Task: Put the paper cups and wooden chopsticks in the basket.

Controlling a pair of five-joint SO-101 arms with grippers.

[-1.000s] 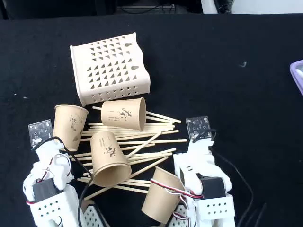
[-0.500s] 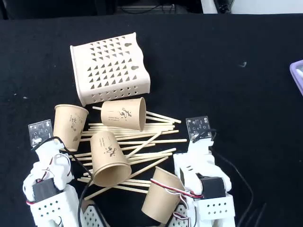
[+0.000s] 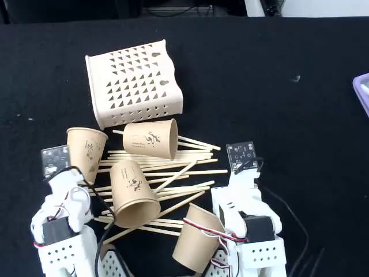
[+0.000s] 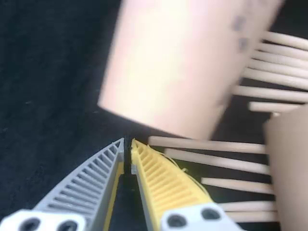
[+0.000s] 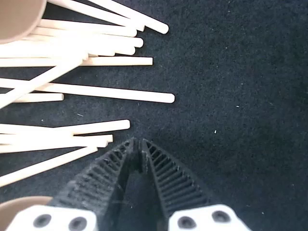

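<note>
High view: one basket [image 3: 135, 83] on its side, four paper cups [image 3: 151, 139] lying among wooden chopsticks [image 3: 190, 172], too tangled to count. The left gripper [image 4: 127, 147] and right gripper [image 5: 139, 147] are pinched together, empty, near the pile.

Left arm [image 3: 60, 228] and right arm [image 3: 249, 222]: white printed shells, perforated base blocks, black servo bodies, red, white and black cables. Each carries a square circuit board [image 3: 241, 154] at its 12 o'clock end. Left gripper [image 4: 127, 144]: one grey ribbed finger, one yellow. Right gripper [image 5: 139, 144]: both fingers black, ribbed, in white screw-fixed mounts.
</note>
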